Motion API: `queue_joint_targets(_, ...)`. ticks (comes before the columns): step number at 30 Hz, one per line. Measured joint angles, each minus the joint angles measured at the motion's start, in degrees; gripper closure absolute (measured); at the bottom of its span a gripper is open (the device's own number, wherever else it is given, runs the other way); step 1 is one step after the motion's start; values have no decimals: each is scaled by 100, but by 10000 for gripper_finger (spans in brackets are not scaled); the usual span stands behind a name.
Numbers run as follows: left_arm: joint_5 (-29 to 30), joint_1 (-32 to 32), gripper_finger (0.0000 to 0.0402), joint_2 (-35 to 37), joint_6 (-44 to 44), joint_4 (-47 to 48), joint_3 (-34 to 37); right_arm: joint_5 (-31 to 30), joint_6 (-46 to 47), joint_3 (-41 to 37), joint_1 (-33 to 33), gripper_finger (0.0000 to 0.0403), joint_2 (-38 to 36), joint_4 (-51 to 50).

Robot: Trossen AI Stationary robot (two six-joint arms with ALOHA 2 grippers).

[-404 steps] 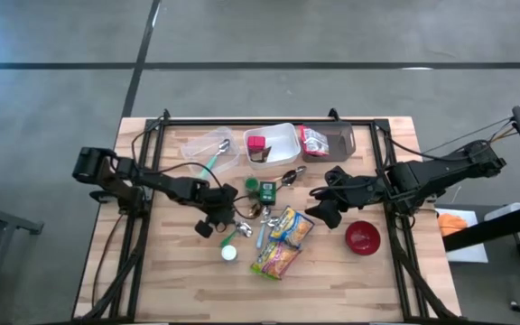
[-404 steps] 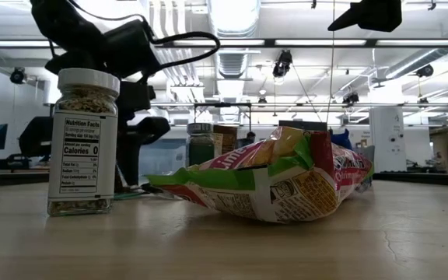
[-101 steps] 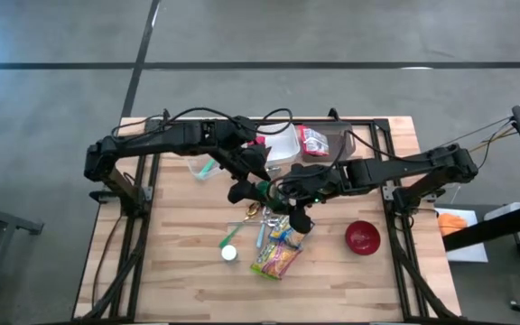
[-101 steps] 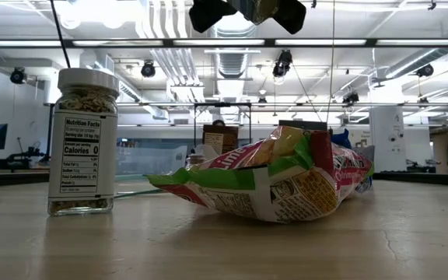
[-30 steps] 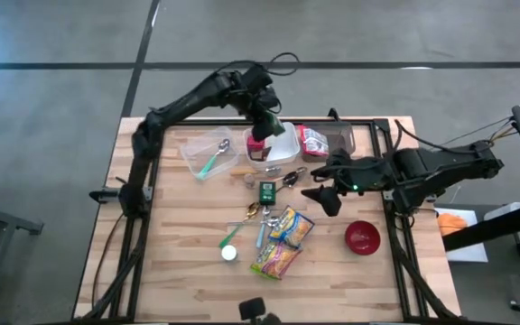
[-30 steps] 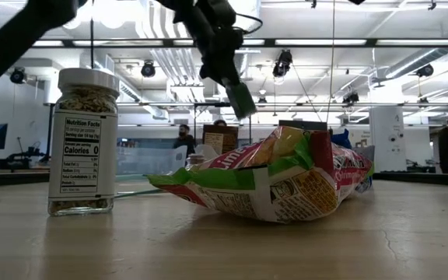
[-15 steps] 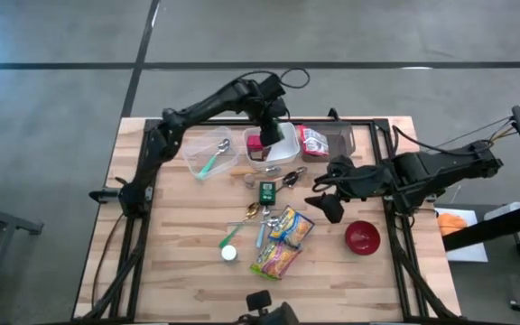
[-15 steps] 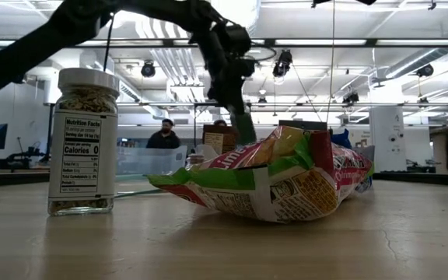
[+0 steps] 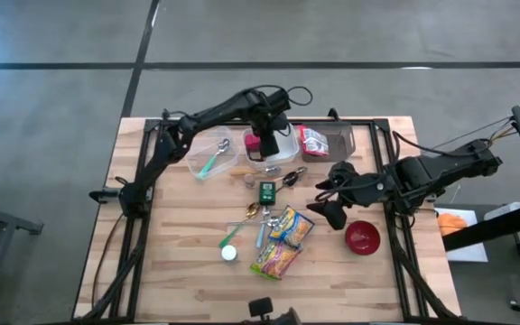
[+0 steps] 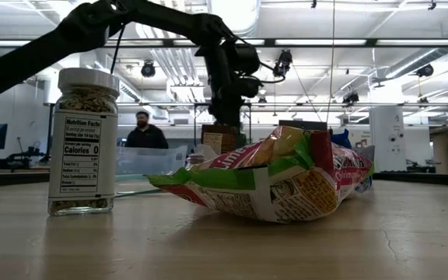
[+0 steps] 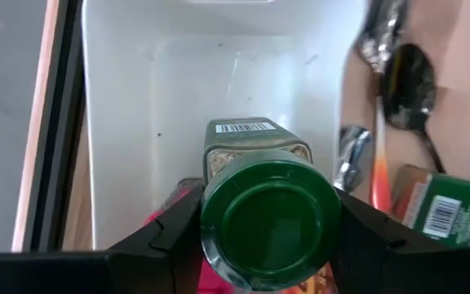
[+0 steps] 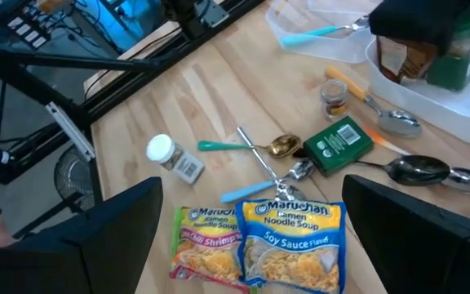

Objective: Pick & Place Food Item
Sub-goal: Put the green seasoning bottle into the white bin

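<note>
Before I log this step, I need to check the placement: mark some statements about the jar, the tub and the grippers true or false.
1. The left gripper is shut on the green-lidded jar. True.
2. The jar hangs over the white tub. True.
3. The right gripper holds a noodle packet. False: it is open and empty, beside the red bowl.
4. The two noodle packets lie inside the tub. False: they lie on the bare table.
5. The white-lidded jar stands upright. True.
</note>
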State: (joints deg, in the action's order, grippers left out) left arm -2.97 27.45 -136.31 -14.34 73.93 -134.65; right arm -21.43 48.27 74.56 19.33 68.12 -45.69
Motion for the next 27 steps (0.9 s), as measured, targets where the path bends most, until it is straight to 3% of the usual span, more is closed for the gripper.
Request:
queue_joint_targets(19,31,-73,210,-2,-358,154,528,-20,335,-206,96,29,2,4)
queue_joint_targets(27,312,-106,116,3,-258,-62,528,14,642,-432,118,29,4,23)
